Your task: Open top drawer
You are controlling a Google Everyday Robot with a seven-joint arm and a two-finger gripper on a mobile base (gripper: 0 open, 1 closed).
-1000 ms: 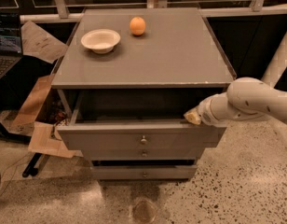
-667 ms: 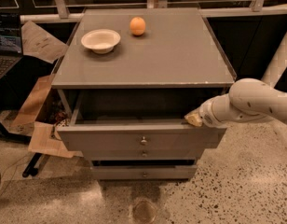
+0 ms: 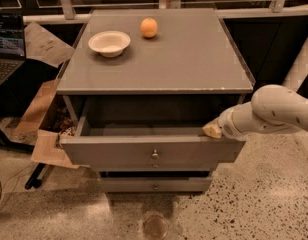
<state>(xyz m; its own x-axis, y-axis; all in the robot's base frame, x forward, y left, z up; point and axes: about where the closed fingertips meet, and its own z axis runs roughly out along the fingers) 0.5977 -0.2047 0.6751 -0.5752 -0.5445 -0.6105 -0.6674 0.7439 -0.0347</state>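
Observation:
The top drawer [image 3: 119, 151] of the grey cabinet is pulled out toward me, its grey box open and its small round metal knob [image 3: 155, 154] at the centre of the front. My gripper [image 3: 212, 130] comes in from the right on a white arm and rests at the drawer's upper right edge, just behind the front panel. Two narrower drawer fronts [image 3: 155, 185] show below, the lower one slightly pulled out.
On the cabinet top [image 3: 194, 59] stand a white bowl [image 3: 109, 43] and an orange [image 3: 149, 27]. Cardboard pieces [image 3: 41, 129] lie at the left by a laptop [image 3: 6, 46]. A round floor fitting [image 3: 155, 226] sits in front of the cabinet.
The arm and gripper stay at the drawer's right edge; the drawer is out a little further than before. Little visible movement.

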